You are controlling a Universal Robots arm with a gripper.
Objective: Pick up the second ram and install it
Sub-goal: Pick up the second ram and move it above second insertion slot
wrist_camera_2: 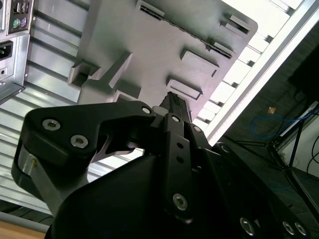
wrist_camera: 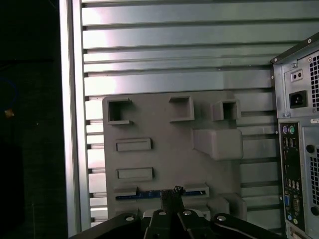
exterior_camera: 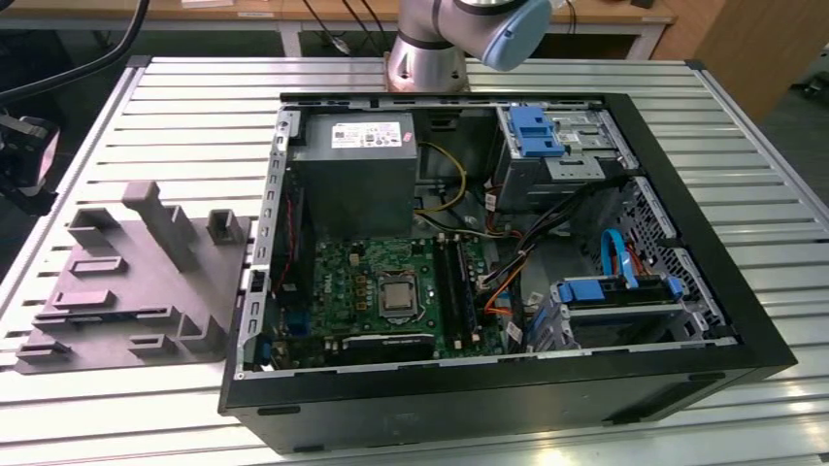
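Tray: matt grey, blocky raised ribs.
Ram: flat blue strip, lying in tray slot.
Gripper: black metal, clenched, empty.

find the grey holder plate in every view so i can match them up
Exterior view: the grey holder plate lies on the slatted table, at the exterior view's left of the open computer case.
Second wrist view: the plate lies beyond the gripper, beside the case's rear port panel.
First wrist view: the plate lies beyond the gripper, the port panel beside it.
Shared landmark: the computer case, next to the plate in all three.
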